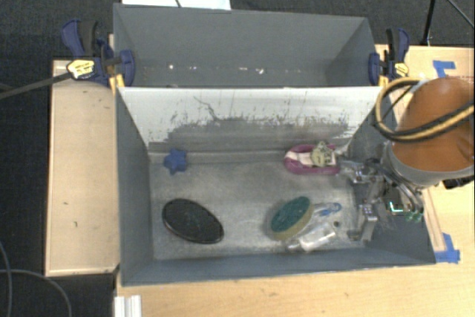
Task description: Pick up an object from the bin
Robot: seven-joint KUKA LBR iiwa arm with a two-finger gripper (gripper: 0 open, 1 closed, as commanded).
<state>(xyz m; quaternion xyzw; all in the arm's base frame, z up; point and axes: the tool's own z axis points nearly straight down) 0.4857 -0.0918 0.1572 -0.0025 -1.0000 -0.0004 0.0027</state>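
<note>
Camera view: looking down into the grey metal bin (245, 111); the arm enters from the right.
Arm: an orange cover (438, 122) and looped black cables (393, 111) sit above the bin's right wall.
End effector (364, 225): low over the bin floor, near the front right corner and close to the right wall.
End effector state: cannot tell whether it is wide or narrow; nothing can be seen held in it.
Nearest thing: a clear plastic piece (318, 237) lies on the floor just to the end effector's left, near the front wall.
Beside it: a small clear item with a blue part (327, 212) lies just behind the clear plastic piece.
Green disc (289, 215): round, with a pale rim, tilted, touching the clear things on their left side.
Purple object (304, 160): longish, with a cream lump at its right end, lying at the foot of the back wall towards the right, just to the left of the end effector's rear finger.
Black oval disc (193, 221): flat on the floor near the front left corner, well apart from the rest.
Blue piece (176, 160): small, at the foot of the back wall near the left corner.
</note>
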